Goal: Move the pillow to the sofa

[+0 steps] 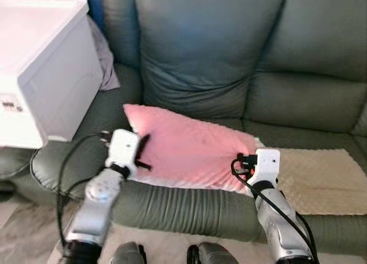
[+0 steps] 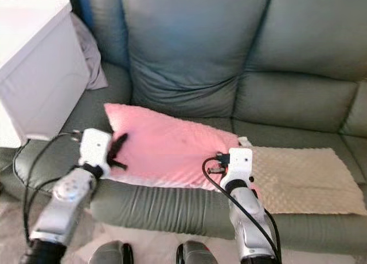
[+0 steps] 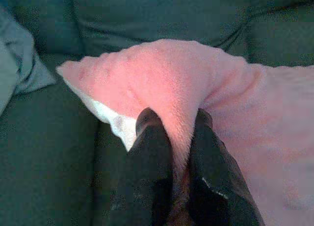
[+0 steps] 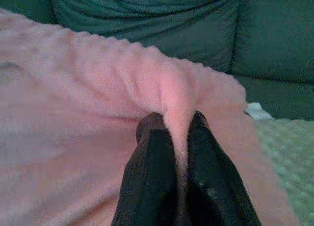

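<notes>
A pink pillow (image 1: pixel 189 149) is held up over the seat of the grey-green sofa (image 1: pixel 298 103), near its front edge. My left gripper (image 1: pixel 142 152) is shut on the pillow's left edge; in the left wrist view its two black fingers (image 3: pixel 152 152) pinch a fold of pink fabric (image 3: pixel 181 103). My right gripper (image 1: pixel 248 161) is shut on the pillow's right end, and the right wrist view shows its fingers (image 4: pixel 154 152) squeezing a ridge of the pillow (image 4: pixel 98 88).
A white box (image 1: pixel 40 63) sits on the sofa's left arm. A grey cloth (image 1: pixel 106 58) lies behind it. A beige mat (image 1: pixel 321 175) covers the seat to the right of the pillow. Sofa back cushions (image 1: pixel 206 46) rise behind.
</notes>
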